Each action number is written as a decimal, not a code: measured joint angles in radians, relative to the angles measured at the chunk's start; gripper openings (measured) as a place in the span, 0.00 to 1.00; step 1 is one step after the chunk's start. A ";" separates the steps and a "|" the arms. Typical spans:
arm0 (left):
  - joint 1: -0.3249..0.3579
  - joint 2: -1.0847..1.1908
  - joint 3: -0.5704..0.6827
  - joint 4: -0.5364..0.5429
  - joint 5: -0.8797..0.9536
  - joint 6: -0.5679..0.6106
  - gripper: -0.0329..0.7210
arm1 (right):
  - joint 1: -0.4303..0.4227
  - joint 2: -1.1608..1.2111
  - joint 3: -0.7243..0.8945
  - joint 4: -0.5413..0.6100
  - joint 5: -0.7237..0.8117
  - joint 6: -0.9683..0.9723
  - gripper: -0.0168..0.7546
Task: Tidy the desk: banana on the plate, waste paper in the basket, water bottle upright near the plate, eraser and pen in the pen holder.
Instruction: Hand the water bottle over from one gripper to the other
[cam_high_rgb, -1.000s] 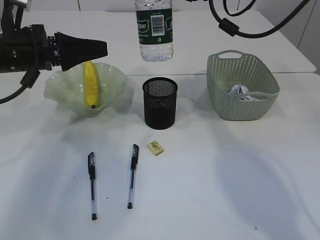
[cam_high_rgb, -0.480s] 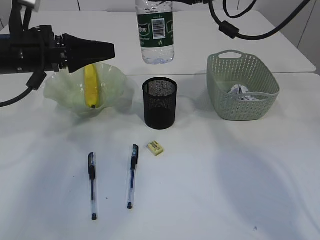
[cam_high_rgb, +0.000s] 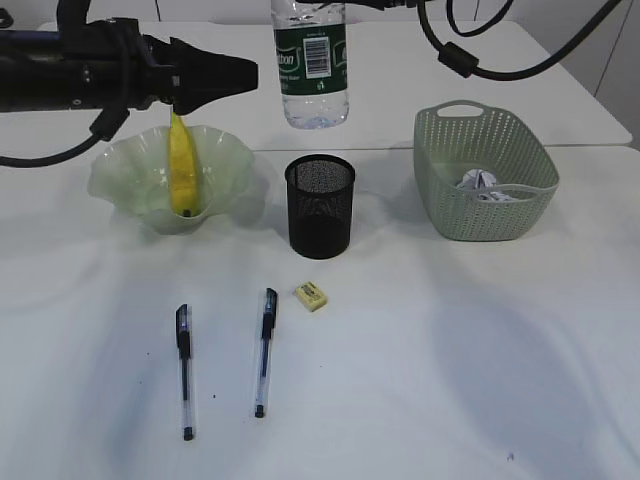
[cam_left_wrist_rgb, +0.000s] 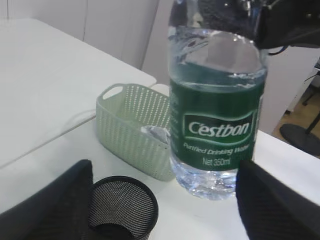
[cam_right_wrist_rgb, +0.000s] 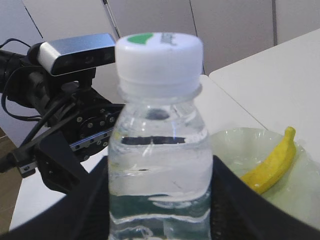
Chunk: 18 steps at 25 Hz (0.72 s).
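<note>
Done: yellow banana (cam_high_rgb: 181, 172) in the pale green ruffled plate (cam_high_rgb: 118, 182) toward the far left edge; crumpled paper (cam_high_rgb: 484, 186) in the green basket (cam_high_rgb: 520, 222).

Right gripper (cam_right_wrist_rgb: 159, 200) clasps the clear green-labelled water bottle (cam_high_rgb: 309, 60) upright at the far edge; left gripper (cam_left_wrist_rgb: 165, 200) gapes toward it, empty.

Left: two pens (cam_high_rgb: 264, 351) and the yellow eraser (cam_high_rgb: 311, 296) lie toward the near edge, outside the black mesh holder (cam_high_rgb: 320, 207).

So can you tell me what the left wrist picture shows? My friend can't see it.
A clear Cestbon water bottle with a green label is held upright above a white table. Behind it is a pale green basket, and a black mesh pen holder sits in front.
</note>
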 joint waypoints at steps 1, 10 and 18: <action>-0.010 0.000 -0.002 -0.002 -0.018 -0.002 0.89 | 0.000 0.000 0.000 0.000 0.000 0.000 0.51; -0.080 0.000 -0.013 -0.006 -0.091 -0.002 0.89 | 0.000 0.000 0.000 0.000 0.000 -0.002 0.51; -0.109 0.000 -0.018 -0.006 -0.091 -0.002 0.89 | 0.000 0.000 0.000 0.000 0.000 -0.002 0.51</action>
